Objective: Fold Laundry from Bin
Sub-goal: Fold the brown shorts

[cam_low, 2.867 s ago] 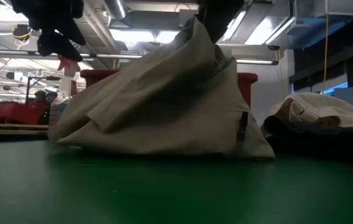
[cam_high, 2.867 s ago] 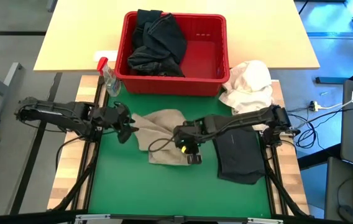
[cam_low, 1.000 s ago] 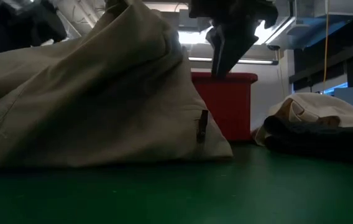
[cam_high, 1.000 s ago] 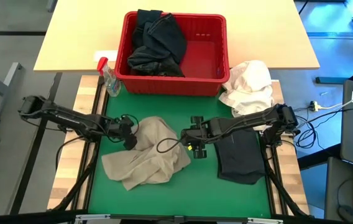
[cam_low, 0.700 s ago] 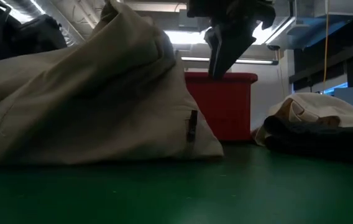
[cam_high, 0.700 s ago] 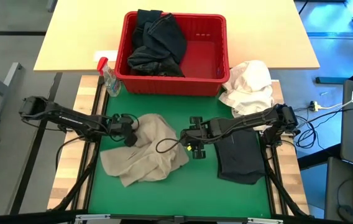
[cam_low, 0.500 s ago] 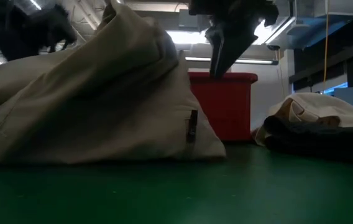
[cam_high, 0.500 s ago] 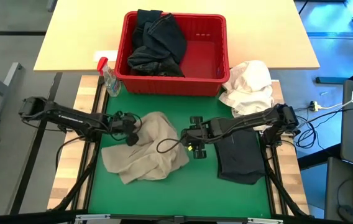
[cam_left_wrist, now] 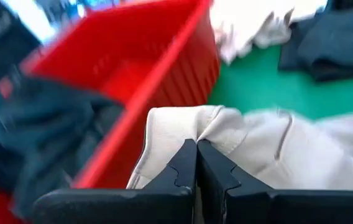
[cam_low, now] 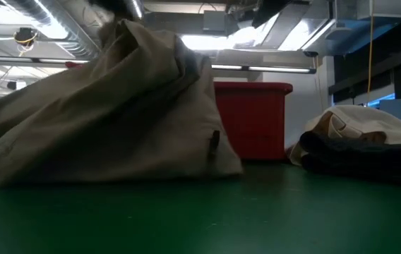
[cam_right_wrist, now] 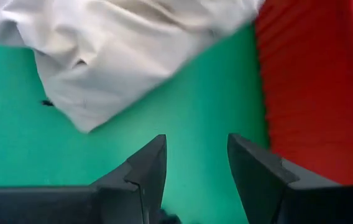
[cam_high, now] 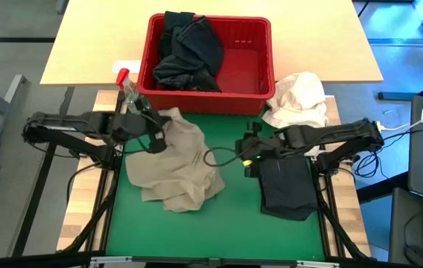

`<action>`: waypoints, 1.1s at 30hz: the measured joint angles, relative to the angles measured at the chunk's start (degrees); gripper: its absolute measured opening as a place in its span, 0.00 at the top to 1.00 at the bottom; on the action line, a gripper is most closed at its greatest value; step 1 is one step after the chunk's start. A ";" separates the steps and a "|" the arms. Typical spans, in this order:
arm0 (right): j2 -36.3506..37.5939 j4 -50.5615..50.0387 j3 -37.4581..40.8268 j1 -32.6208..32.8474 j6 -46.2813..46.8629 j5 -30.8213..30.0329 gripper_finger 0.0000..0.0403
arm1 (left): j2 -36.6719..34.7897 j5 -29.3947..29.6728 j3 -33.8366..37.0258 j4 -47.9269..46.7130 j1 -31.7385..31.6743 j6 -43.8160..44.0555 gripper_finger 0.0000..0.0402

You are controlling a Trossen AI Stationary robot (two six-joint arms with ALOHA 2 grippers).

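Your left gripper (cam_high: 154, 138) is pinched tight on the khaki garment (cam_high: 174, 160) beside the red basket (cam_high: 260, 89). Your right gripper (cam_right_wrist: 195, 163) hangs parted, holding nothing, over the green mat (cam_high: 234, 205).

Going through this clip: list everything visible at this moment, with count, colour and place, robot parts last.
Bin: one, red, at the far edge of the green mat, on the wooden tabletop.
Dark garments: a black heap, count unclear, in the bin's left half.
Khaki garment: one, beige, crumpled on the mat's left half, its far edge lifted.
Folded dark garment: one, charcoal, on the mat's right side.
White cloth bundle: one, right of the bin.
Spray bottle: one, clear with red top, by the bin's left front corner.
Green mat: one, covering the work area.
Left tool: shut on the khaki garment's far edge, near the bin.
Right tool: open, empty, over the mat at the folded dark garment's far left corner.
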State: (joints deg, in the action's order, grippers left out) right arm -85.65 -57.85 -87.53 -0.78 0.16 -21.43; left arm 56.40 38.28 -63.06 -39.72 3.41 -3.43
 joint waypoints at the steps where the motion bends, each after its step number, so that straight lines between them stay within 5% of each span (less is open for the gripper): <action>1: 1.20 -0.97 0.00 0.00 0.10 -1.02 0.57 | 0.00 0.05 -1.56 1.09 0.13 -2.91 1.00; 6: 6.80 -1.60 0.00 0.00 -0.05 -8.01 0.57 | 0.00 -2.93 -8.78 11.98 0.13 -16.46 1.00; 16: 13.37 -1.53 0.00 0.00 -0.51 -16.82 0.57 | 0.36 -26.58 -11.22 28.20 0.09 -27.21 1.00; 20: 14.67 -4.59 0.00 0.00 3.45 -20.15 0.57 | 1.27 -30.32 -11.22 24.03 0.09 -23.28 1.00; 26: 15.12 -3.25 7.35 -0.02 10.02 -16.79 0.57 | 1.40 -29.97 -11.20 7.70 0.14 -12.56 1.00; 33: 14.25 24.33 29.83 0.00 11.03 -4.78 0.57 | 1.33 -29.88 -11.20 -2.04 0.14 -3.19 1.00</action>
State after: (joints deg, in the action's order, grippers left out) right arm -71.40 -33.52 -57.70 -0.78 11.19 -26.21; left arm 57.74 8.40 -74.26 -41.76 3.55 -6.62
